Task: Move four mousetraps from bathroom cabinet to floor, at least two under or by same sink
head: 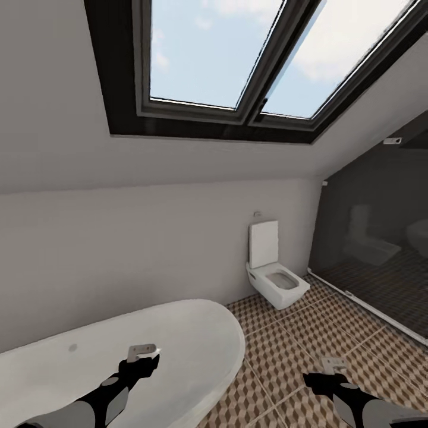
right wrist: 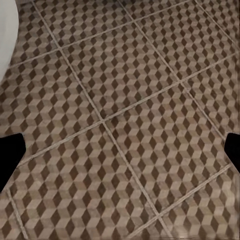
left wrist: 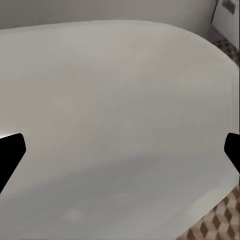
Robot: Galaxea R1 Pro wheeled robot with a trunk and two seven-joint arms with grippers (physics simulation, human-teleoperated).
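Head view: bathroom floor (head: 285,345), cube-pattern tiles w/ pale grout, runs open from 6 o'clock up toward 2 o'clock. That strip is bounded at 9 o'clock by the curved rim of the white oval bathtub (head: 178,351), at 3 o'clock by a dark glass partition (head: 380,249) w/ a pale rail along its base, and at 1 o'clock by a white wall-hung toilet (head: 274,279), lid up. Sloped ceiling above carries a dark-framed skylight (head: 238,59); sky behind it.

Left tool (head: 144,352) sits at 7 o'clock, over the tub's basin, forearm reaching in from the lower edge, wrist roughly level. Left wrist view: both black fingertips (left wrist: 11,150) show at opposite edges, spread wide, nothing between them, only tub surface (left wrist: 120,100) beyond; a corner of tile past the rim.

Right tool (head: 333,362) at 5 o'clock, over bare tile, well apart from the tub & the glass. Right wrist view: fingertips (right wrist: 10,152) likewise spread wide, released, floor (right wrist: 125,125) beneath, a sliver of tub edge (right wrist: 6,30) at one corner.
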